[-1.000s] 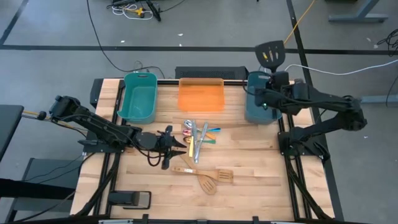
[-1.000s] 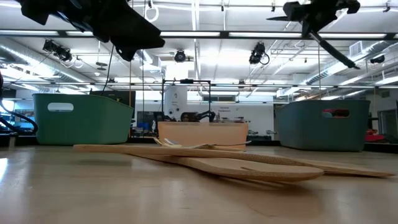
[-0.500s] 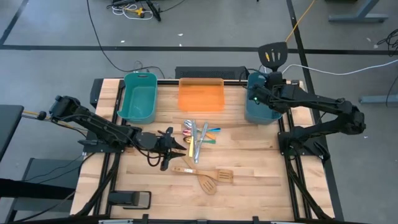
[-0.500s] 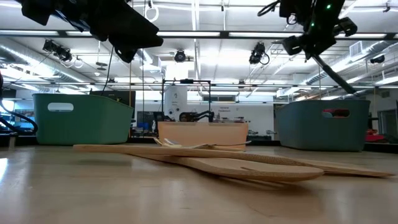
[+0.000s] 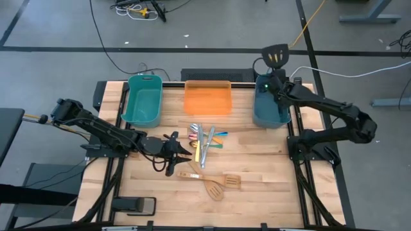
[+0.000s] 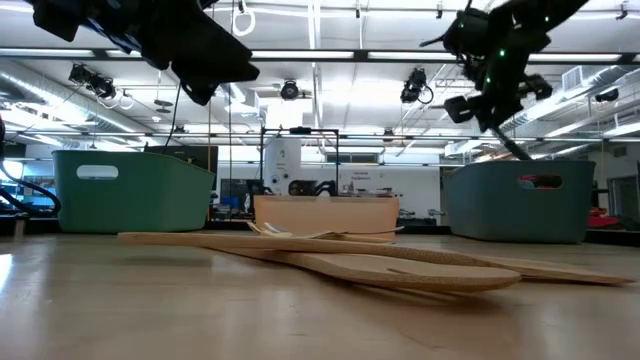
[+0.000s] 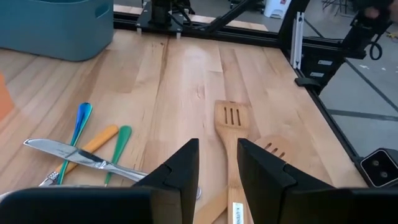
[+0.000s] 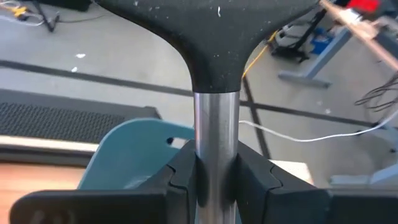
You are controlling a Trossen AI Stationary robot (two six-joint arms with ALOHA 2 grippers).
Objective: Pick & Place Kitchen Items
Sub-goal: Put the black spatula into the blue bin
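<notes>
While the right gripper (image 5: pixel 271 76) clamps the black turner (image 5: pixel 278 55) above the right teal tub (image 5: pixel 270 110), the left gripper (image 5: pixel 182 151) hovers partly open left of the cutlery pile (image 5: pixel 204 140). Seen low, wooden spatulas (image 6: pixel 400 268) lie before that tub. Its wrist view shows fingers (image 8: pixel 252 171) pinching the turner's shaft.

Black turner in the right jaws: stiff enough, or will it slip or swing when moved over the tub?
The black turner looks rigid: steel shaft, solid head, no visible sag. The right gripper clamps a smooth round shaft, so it could twist or slide. The broad head sits far beyond the grip, so it is probably top-heavy over the right teal tub.
</notes>
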